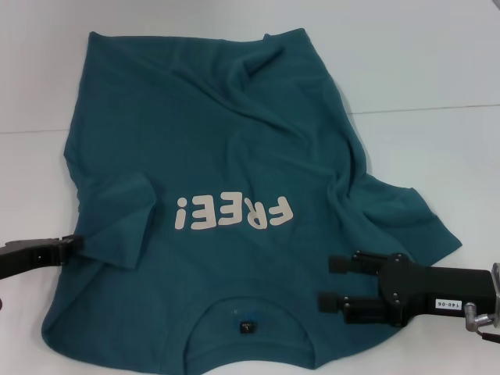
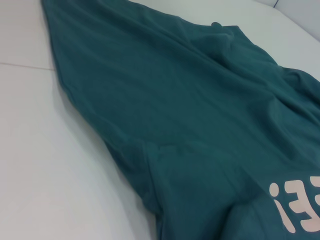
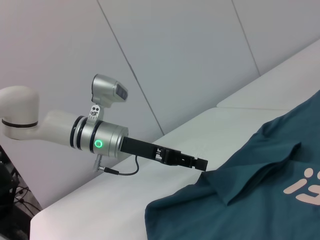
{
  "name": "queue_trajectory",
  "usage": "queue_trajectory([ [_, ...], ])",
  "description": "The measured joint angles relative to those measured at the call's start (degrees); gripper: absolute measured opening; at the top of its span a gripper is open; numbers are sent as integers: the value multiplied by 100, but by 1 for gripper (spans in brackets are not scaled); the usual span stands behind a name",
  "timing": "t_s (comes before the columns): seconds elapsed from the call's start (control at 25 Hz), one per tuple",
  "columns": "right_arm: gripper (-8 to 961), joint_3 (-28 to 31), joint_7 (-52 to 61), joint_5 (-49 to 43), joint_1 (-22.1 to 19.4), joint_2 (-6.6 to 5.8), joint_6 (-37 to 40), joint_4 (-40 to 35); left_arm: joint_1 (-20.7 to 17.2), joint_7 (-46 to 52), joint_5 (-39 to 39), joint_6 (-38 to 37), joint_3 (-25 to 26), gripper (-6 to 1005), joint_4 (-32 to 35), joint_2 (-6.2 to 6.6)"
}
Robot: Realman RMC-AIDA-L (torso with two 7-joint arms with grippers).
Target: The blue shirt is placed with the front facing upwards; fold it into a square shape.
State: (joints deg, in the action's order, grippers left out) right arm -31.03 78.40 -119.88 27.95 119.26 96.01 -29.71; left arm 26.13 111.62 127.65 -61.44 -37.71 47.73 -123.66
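The blue shirt (image 1: 234, 164) lies spread on the tabletop (image 1: 437, 62), chest side up, with its collar (image 1: 246, 312) at the near edge toward the robot and its hem at the far side. The lettering (image 1: 234, 212) sits across the middle of the shirt, behind the collar. The shirt's left sleeve (image 1: 117, 223) is folded inward onto the body; the right sleeve (image 1: 414, 219) spreads out to the right. The left claw (image 1: 76, 243) is at the shirt's left edge, beside the folded sleeve. The right claw (image 1: 326, 283) is over the shirt's near right part, right of the collar, its two fingers apart and pointing left.
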Motion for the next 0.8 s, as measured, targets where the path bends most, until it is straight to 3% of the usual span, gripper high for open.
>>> queue_trajectory([
  [0.16,880,0,0,0,0,0,1,0,-6,76,-1,-39,38,54,16,2],
  [0.36,880,0,-5,0,-1,0,0,0,-44,94,0,-56,36,99,17,-5],
  [0.8,879,0,-6,0,-1,0,23,0,-64,65,6,-1,20,447,22,-16],
])
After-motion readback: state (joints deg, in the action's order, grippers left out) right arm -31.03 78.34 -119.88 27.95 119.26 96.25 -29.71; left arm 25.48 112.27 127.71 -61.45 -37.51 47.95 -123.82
